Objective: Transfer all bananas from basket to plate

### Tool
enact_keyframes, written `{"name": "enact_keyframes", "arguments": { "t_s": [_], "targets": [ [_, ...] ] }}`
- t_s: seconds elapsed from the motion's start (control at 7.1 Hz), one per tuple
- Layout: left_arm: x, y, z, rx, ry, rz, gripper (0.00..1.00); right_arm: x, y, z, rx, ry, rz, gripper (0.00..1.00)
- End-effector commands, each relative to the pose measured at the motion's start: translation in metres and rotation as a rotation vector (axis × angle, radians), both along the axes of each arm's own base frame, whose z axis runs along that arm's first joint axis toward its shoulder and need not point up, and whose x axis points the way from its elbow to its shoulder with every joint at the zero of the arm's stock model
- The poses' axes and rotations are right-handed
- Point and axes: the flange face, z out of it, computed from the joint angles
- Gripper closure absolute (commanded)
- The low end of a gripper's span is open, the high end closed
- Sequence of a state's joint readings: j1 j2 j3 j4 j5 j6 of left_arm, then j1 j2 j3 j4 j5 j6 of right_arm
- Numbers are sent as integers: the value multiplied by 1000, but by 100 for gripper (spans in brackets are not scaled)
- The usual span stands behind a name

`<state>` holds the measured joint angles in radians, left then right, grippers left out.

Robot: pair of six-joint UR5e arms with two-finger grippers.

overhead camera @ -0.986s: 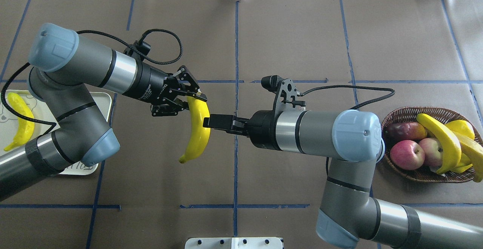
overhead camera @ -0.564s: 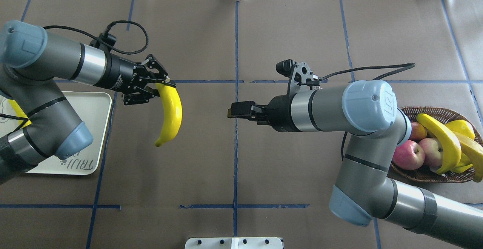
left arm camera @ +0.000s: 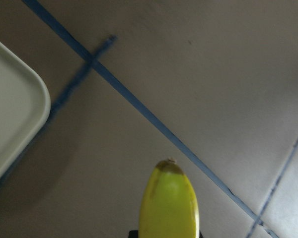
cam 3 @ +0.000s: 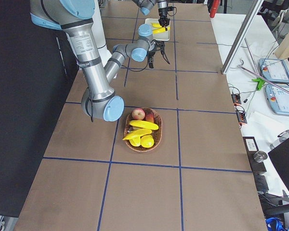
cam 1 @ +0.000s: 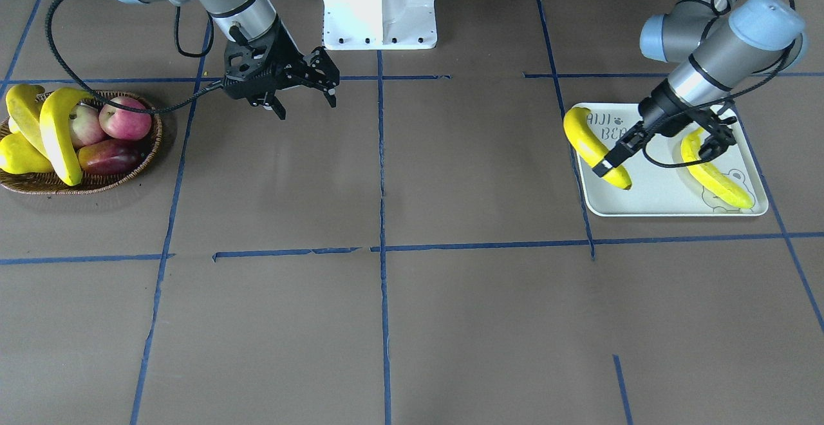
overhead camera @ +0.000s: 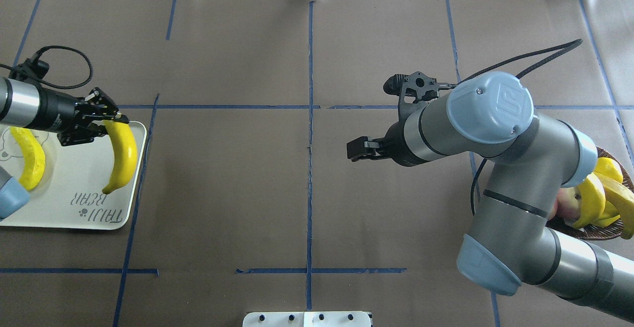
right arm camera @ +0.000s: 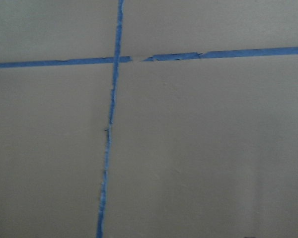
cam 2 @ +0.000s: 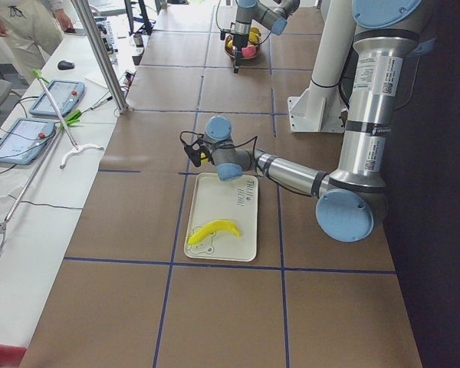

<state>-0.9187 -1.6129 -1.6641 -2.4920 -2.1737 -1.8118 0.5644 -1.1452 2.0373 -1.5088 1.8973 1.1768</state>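
White and flat, the plate (overhead camera: 69, 178) sits at the far left of the overhead view, with one banana (overhead camera: 30, 161) lying along its outer side. The left gripper (overhead camera: 110, 125) is clamped on the upper end of a second banana (overhead camera: 124, 156), which hangs lengthwise over the plate's inner edge. Whether its lower tip touches the surface cannot be told. Gripping it by the end likely lets the fruit be laid beside the first without the fingers meeting the plate.

The way from plate to basket runs over brown table cover (overhead camera: 223, 193) crossed by blue tape lines (overhead camera: 310, 59). The right gripper (overhead camera: 351, 149) hovers mid-table, its jaws spread wide and empty in the front-facing view, pointing away from the basket (overhead camera: 594, 234). Two more bananas (overhead camera: 592, 195) lie there on top of red apples (cam 1: 125, 119), so the other fruit should not block a grasp. From above, though, the right arm's own elbow hides most of the basket.
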Motion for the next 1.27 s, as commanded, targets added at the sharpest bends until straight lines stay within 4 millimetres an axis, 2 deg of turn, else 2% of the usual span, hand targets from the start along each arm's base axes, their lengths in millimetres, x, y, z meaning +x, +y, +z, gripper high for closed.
{"name": "enact_keyframes", "arguments": {
  "t_s": [0.0, 0.28, 0.42, 0.56, 0.7, 0.85, 0.99, 1.13],
  "targets": [
    [-33, 5, 78, -84, -100, -29, 100, 23, 4, 3, 27, 118, -53, 0],
    [-63, -10, 131, -167, -153, -92, 95, 23, 4, 4, 26, 120, -54, 0],
    [-72, -11, 139, -178, -161, -108, 76, 23, 4, 5, 26, 121, -54, 0],
    [-77, -13, 141, -120, -180, -80, 25, 23, 4, 5, 26, 122, -55, 0],
    [-90, -18, 143, -78, -199, -83, 0, 24, 4, 4, 27, 119, -56, 0],
    [-104, -23, 135, -72, -179, -98, 0, 26, 3, 3, 28, 118, -51, 0],
    [-117, -26, 116, -65, -127, -87, 0, 37, -3, 5, 30, 126, -53, 0],
    [-127, -28, 79, -13, -76, -89, 0, 56, -4, 13, 32, 129, -88, 0]
  ]
}}
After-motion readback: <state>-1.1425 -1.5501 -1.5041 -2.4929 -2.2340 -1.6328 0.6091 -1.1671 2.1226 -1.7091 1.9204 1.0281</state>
